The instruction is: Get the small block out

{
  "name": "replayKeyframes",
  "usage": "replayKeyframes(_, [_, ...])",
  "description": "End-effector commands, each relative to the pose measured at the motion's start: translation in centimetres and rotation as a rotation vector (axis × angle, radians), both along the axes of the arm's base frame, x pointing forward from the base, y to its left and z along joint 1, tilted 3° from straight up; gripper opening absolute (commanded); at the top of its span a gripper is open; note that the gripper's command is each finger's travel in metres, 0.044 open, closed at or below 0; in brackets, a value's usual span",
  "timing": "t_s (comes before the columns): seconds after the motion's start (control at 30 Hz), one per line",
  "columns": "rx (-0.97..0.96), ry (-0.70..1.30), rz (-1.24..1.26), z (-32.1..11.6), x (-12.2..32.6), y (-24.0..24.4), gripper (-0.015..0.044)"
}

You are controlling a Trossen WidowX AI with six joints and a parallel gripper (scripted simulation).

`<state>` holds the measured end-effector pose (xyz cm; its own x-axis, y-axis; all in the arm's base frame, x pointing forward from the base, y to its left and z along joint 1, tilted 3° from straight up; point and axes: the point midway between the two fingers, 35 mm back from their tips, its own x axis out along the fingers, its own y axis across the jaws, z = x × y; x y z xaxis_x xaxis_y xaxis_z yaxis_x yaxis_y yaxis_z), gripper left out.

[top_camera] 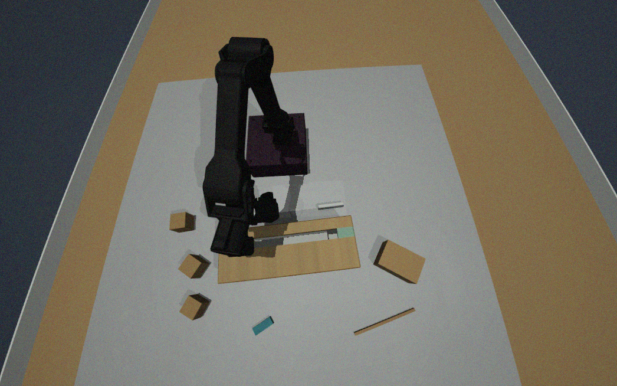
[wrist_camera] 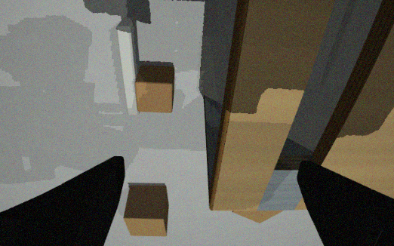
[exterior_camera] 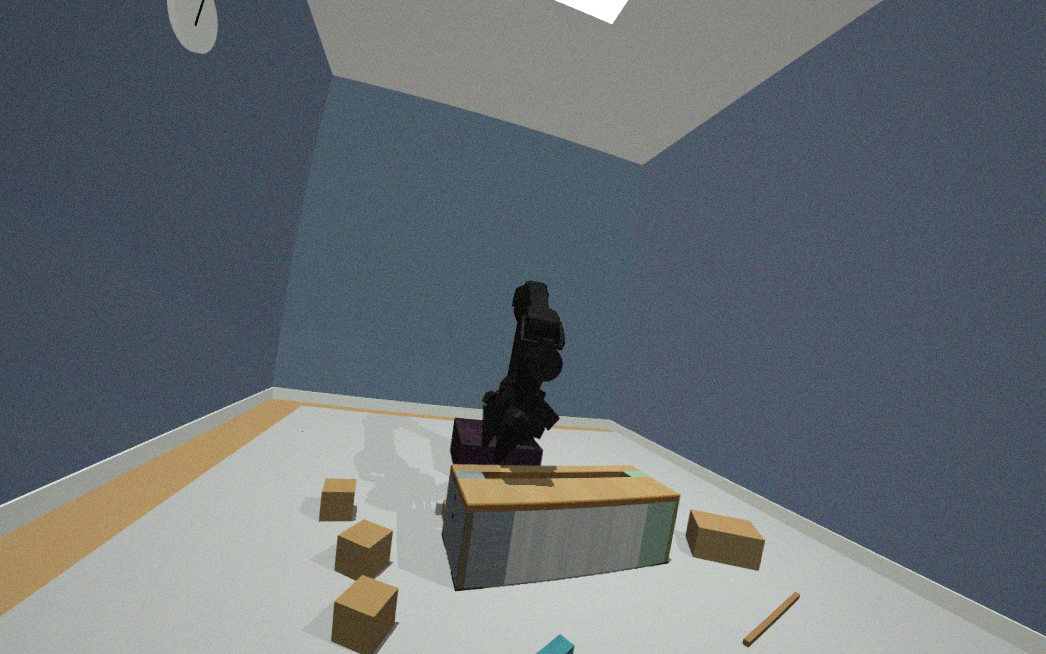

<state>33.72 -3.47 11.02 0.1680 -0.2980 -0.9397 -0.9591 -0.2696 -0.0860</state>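
The box (top_camera: pixel 301 261) (exterior_camera: pixel 568 489) (wrist_camera: pixel 254 151) has a wooden top with a long slot, a blue-grey panel at its left end and a green one at its right. In the wrist view, a small orange-brown block (wrist_camera: pixel 154 96) appears to rest on the table just outside the box's arm-side face, against a white bar (wrist_camera: pixel 127 72). The arm hides it in the top view. No block shows through the slot. My gripper (wrist_camera: pixel 213 168) is open and empty, above the box's left part, one finger over the table side and the other over the slot. Its fingertips are hidden in the top and exterior views.
Three wooden cubes (top_camera: pixel 180 222) (top_camera: pixel 191 266) (top_camera: pixel 192 307) stand left of the box. A larger wooden block (top_camera: pixel 401 261) (exterior_camera: pixel 725 540) lies to its right. A teal block (top_camera: pixel 263 326) and a thin stick (top_camera: pixel 384 321) lie in front. Another white bar (top_camera: pixel 331 205) lies on the arm side.
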Motion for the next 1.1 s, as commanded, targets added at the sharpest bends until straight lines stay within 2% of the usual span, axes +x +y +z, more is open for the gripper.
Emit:
replayKeyframes(0.0, [0.000, -0.001, 0.000, 0.0, 0.0, 0.0, 0.0400])
replayKeyframes(0.1, [0.000, -0.001, 0.000, 0.0, 0.0, 0.0, 0.0400])
replayKeyframes(0.23, [0.002, -0.096, -0.189, 1.0, -0.3, -2.6, 0.0295])
replayKeyframes(0.27, [0.025, -0.119, -0.257, 1.0, -0.4, -2.6, 0.0285])
replayKeyframes(0.43, [0.138, -0.226, -0.601, 0.8, -0.6, -3.0, 0.0285])
replayKeyframes(0.73, [0.425, -0.436, -1.500, 0.5, -1.2, -4.0, 0.0285])
replayKeyframes(0.97, [0.631, -0.520, -2.226, 0.4, -1.7, -4.7, 0.0285])
replayKeyframes(1.07, [0.684, -0.524, -2.420, 0.4, -1.8, -4.9, 0.0285])
